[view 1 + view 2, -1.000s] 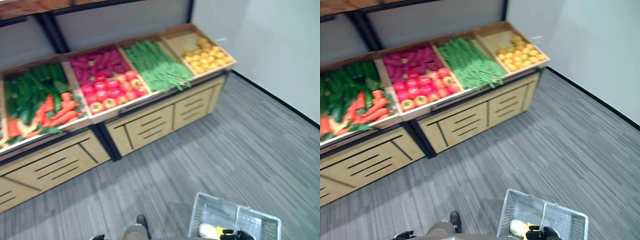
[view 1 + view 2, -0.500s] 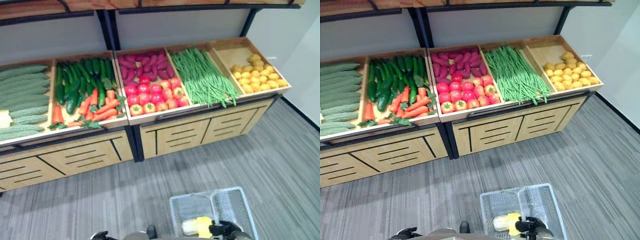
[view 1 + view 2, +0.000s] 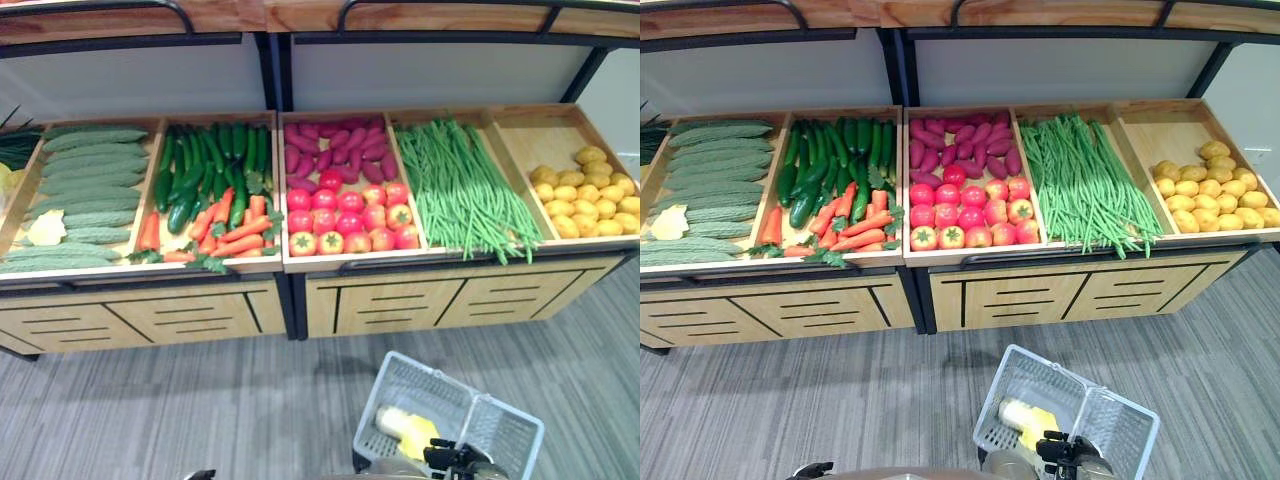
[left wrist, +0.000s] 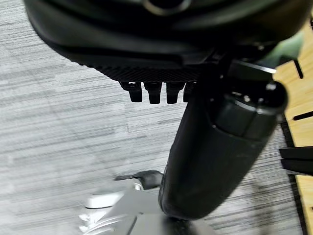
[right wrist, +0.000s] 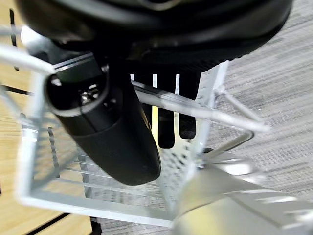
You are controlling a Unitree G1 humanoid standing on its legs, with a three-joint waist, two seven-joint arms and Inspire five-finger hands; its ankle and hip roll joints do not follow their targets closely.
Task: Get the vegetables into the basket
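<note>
- Wooden produce stand (image 3: 300, 300) across the far side of the grey carpet, with bins side by side: pale green ridged gourds (image 3: 85, 190), dark cucumbers over orange carrots (image 3: 205, 195), purple tubers above red tomatoes (image 3: 345, 195), long green beans (image 3: 465, 190), yellow round fruit (image 3: 585, 195).
- Left hand (image 4: 156, 90) over the carpet, fingers open and empty.
- White wire basket (image 3: 1030, 375) close in front, holding a yellow and pale vegetable (image 3: 1025, 418).
- Right hand (image 5: 166, 112) with fingers curled over the basket's wire handle (image 5: 195, 110).
</note>
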